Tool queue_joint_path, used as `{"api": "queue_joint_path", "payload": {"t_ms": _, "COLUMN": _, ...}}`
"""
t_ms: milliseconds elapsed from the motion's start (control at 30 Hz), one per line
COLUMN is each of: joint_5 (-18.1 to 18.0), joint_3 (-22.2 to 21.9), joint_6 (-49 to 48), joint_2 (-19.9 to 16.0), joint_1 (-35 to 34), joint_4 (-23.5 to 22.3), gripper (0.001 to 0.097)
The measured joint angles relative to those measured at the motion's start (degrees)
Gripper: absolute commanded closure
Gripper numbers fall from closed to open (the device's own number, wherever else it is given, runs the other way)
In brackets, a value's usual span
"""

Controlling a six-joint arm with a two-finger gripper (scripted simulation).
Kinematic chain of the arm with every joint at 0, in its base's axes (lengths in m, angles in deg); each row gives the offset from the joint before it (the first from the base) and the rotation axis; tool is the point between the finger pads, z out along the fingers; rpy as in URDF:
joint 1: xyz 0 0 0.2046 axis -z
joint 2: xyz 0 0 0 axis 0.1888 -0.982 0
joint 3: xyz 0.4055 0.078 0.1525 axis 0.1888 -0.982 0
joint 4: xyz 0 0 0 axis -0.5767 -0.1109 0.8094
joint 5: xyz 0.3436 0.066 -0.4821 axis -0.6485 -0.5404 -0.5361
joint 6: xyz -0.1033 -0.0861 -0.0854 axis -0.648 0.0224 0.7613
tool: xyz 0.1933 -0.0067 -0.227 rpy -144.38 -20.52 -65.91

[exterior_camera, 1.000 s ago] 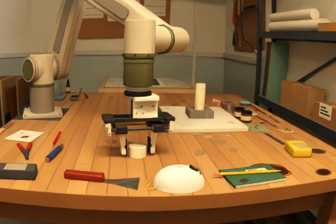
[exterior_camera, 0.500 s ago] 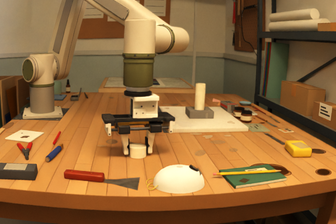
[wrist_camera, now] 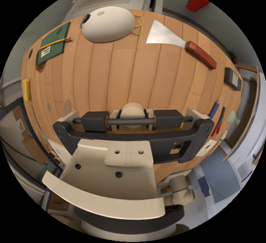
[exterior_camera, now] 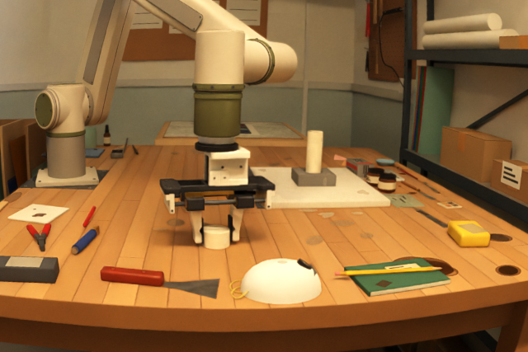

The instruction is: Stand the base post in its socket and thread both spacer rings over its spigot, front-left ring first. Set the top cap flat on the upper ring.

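My gripper (exterior_camera: pixel 216 233) (wrist_camera: pixel 132 116) is down at the bench top in the front-middle, closed around a short cream spacer ring (exterior_camera: pixel 216 237) (wrist_camera: pixel 132 110) that rests on the wood. Behind and to the right, the cream base post (exterior_camera: pixel 314 152) stands upright in its grey socket block (exterior_camera: pixel 313 177) on a white plate (exterior_camera: pixel 324 191). The second ring and the top cap are not visible to me.
A white dome-shaped mask (exterior_camera: pixel 280 281) (wrist_camera: pixel 109 23) lies near the front edge, just in front of the gripper. A red-handled scraper (exterior_camera: pixel 158 278) (wrist_camera: pixel 182 43) lies to its left, a green notebook with pencil (exterior_camera: pixel 398 276) to its right. Pliers, markers and a grey block sit front-left.
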Motion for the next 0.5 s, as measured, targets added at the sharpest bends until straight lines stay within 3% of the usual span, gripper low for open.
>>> {"api": "queue_joint_path", "payload": {"t_ms": 500, "joint_5": -0.8, "joint_3": 0.2, "joint_6": 0.0, "joint_2": 0.5, "joint_1": 0.0, "joint_4": 0.0, "gripper": 0.0943}}
